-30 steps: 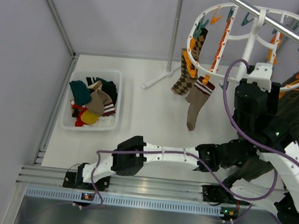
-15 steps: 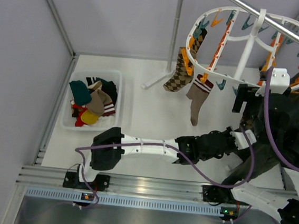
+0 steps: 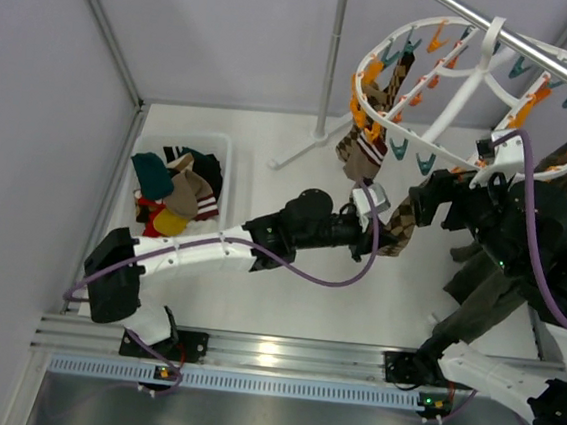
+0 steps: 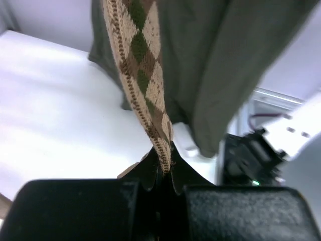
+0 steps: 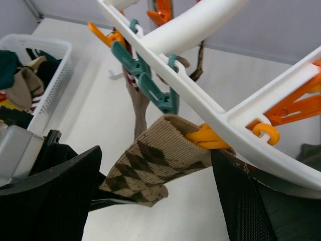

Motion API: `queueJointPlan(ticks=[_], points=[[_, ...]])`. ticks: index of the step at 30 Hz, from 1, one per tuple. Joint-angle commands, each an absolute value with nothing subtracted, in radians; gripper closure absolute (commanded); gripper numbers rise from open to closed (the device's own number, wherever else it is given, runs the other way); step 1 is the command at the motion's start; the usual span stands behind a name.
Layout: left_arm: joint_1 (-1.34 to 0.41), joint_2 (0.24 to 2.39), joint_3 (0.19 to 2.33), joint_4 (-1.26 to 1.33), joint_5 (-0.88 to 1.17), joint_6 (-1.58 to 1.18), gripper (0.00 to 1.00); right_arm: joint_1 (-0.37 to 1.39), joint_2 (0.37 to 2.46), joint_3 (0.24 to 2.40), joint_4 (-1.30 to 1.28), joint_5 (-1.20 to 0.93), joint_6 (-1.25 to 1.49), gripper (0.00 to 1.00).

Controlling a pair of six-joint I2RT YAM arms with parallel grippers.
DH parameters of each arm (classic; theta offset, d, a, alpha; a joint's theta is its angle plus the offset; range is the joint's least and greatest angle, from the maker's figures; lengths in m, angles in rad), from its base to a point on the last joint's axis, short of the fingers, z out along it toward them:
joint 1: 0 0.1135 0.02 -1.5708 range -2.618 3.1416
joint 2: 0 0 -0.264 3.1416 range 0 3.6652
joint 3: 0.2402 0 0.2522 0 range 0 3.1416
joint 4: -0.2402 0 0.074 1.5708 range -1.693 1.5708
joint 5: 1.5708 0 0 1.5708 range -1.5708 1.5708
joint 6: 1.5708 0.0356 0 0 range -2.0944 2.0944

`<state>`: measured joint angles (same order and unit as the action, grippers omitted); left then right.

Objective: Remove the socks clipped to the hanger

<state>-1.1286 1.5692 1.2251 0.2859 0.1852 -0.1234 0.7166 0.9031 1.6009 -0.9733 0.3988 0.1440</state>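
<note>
Clamping the argyle sock (image 4: 143,75), left fingers (image 4: 181,176) hide its tip; right fingers (image 5: 55,196), cropped, gape wide.

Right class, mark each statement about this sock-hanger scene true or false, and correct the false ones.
1. The left hand is shut on the argyle sock. True.
2. That sock is off the hanger. False: an orange clip holds its cuff to the frame.
3. The white bin is empty. False: it holds several socks.
4. The right hand is open. True.
</note>
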Motion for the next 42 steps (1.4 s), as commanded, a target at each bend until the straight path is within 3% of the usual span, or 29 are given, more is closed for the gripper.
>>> queueJointPlan(ticks=[1,17,28,42], points=[[-1.098,1.454,1.158,0.331,0.385,-0.219,1.00,0.703,0.876,1.615,-0.890,0.278,0.184,0.14],[-0.957,1.342,1.120,0.331,0.482,-0.428,1.00,0.703,0.634,1.238,-0.433,0.359,0.302,0.17],[-0.931,1.332,1.127,0.331,0.497,-0.494,1.00,0.703,0.586,1.152,-0.315,0.486,0.405,0.23],[-0.891,1.284,1.120,0.331,0.488,-0.583,1.00,0.703,0.539,0.973,-0.085,0.491,0.641,0.32]])
